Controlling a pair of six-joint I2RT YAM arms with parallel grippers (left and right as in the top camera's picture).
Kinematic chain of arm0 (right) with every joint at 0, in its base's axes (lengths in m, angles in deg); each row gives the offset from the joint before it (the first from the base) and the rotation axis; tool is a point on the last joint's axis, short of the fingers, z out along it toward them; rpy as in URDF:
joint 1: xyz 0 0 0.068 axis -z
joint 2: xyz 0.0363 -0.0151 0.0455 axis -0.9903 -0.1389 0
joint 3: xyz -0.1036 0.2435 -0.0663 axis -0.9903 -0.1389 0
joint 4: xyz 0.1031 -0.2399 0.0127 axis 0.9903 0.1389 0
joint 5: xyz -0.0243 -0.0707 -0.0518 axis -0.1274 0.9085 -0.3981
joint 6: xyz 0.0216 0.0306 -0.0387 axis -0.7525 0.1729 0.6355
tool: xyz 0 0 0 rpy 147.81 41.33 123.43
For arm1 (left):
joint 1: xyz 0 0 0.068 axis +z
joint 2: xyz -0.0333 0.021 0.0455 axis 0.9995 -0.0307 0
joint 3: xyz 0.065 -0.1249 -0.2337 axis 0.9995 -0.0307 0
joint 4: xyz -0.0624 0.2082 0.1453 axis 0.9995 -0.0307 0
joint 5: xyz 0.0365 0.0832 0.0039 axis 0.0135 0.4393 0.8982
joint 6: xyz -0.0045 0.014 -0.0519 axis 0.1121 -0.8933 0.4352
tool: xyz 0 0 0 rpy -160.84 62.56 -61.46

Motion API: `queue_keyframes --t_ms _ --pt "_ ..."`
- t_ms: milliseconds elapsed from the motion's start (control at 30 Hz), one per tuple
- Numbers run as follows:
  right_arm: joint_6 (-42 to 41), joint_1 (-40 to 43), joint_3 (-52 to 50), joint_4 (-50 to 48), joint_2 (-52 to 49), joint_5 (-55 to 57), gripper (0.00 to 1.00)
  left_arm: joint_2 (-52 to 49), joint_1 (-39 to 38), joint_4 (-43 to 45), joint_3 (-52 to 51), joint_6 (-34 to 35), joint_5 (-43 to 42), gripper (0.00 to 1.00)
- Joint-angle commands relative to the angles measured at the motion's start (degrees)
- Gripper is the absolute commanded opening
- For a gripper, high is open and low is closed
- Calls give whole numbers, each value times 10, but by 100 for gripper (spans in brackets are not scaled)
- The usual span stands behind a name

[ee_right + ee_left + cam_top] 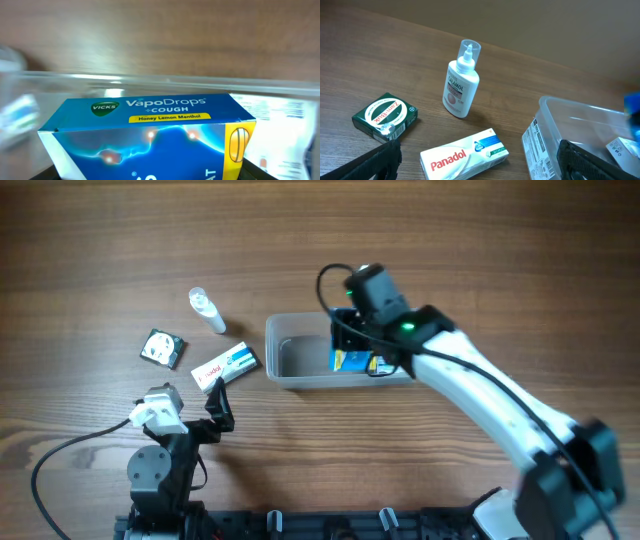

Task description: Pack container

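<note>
The clear plastic container (290, 360) lies at the table's middle; it also shows in the left wrist view (570, 120) and its rim shows in the right wrist view (150, 77). My right gripper (352, 345) is above its right half, shut on a blue Vicks VapoDrops box (150, 135) that also shows from overhead (350, 362). The box hides the fingers. My left gripper (217, 412) is open and empty, well above the table, with a white Panadol box (464, 156) seen between its fingers (480, 169) and the tub's left end beside its right finger.
A white Calamol bottle (460, 82) lies behind the Panadol box (225, 365), seen from overhead at the upper left (207, 310). A green Zam-Buk box (385, 115) sits to the left (163, 348). A white printed packet (280, 127) lies in the container's right end.
</note>
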Motion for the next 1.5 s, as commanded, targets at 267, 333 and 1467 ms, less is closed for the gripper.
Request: queue_keyframes --t_ms 267,333,1467 --pt "0 0 0 30 -76 22 69 6 0 3 -2 -9 8 100" --pt "7 0 0 38 -76 22 72 6 0 3 -2 -9 8 100" --pt "76 270 25 81 431 24 100 6 0 3 -2 -9 8 100"
